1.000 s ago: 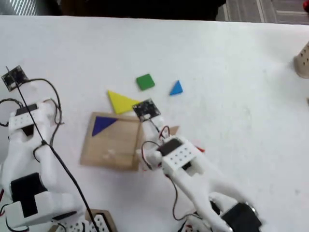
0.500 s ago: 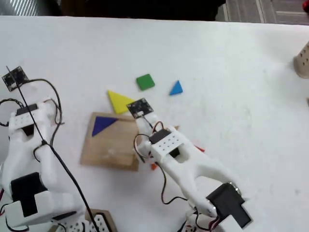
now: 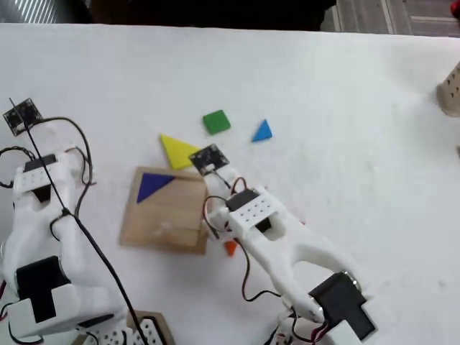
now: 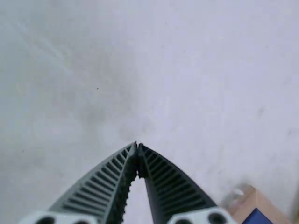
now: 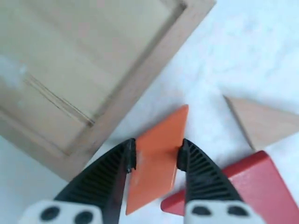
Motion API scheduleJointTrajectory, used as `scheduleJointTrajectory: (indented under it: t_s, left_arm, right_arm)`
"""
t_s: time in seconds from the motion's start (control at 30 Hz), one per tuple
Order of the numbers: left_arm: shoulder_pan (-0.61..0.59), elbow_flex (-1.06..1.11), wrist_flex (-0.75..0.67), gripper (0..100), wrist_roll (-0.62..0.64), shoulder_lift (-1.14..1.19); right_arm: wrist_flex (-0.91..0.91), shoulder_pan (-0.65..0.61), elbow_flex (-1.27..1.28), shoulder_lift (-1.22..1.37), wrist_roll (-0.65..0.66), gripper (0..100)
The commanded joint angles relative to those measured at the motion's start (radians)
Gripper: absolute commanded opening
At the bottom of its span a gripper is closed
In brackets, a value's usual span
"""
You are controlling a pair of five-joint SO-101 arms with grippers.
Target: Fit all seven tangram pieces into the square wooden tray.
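Note:
The square wooden tray (image 3: 169,219) lies on the white table with a dark blue triangle (image 3: 152,185) in its far left corner. My right gripper (image 5: 156,156) is shut on an orange parallelogram (image 5: 159,156) just off the tray's edge (image 5: 140,84). In the high view the orange piece (image 3: 230,249) peeks out under my right arm (image 3: 251,212) by the tray's near right corner. A wood-coloured triangle (image 5: 261,123) and a red piece (image 5: 233,191) lie beside it. A yellow triangle (image 3: 179,151), green square (image 3: 215,121) and small blue triangle (image 3: 263,131) lie beyond the tray. My left gripper (image 4: 137,150) is shut over bare table.
My left arm (image 3: 39,208) stands at the table's left side, its cable running down past the tray. A tan perforated object (image 3: 451,90) stands at the right edge. A tray corner (image 4: 245,203) sits close to my right gripper.
My right arm has turned and shifted toward the tray, and the orange piece has come into sight under it by the tray's corner. The left arm has not moved.

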Motion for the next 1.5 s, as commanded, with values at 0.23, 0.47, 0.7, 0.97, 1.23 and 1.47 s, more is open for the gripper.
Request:
scheduleJointTrajectory:
  t_s: [0.23,0.47,0.7,0.97,1.23,1.47]
  left_arm:
    - [-0.013,-0.049,-0.018,3,0.005,-0.002]
    - [-0.012,-0.049,-0.018,3,0.005,-0.002]
    - [-0.010,-0.049,-0.018,3,0.005,-0.002]
    - [-0.008,-0.049,-0.017,3,0.005,-0.002]
    - [-0.008,-0.048,-0.017,3,0.005,-0.002]
    - [-0.010,-0.046,-0.014,3,0.005,-0.002]
  right_arm:
    - [0.051,-0.019,-0.037,-0.008,0.376,17.1]
    - [0.143,-0.019,-0.081,-0.010,0.516,17.4]
    - [0.311,-0.022,-0.195,-0.007,0.522,33.0]
    - [0.243,-0.030,-0.135,0.001,0.597,25.7]
    - [0.120,-0.027,-0.051,0.002,0.601,25.2]
    - [0.114,-0.025,-0.069,0.047,0.597,15.6]
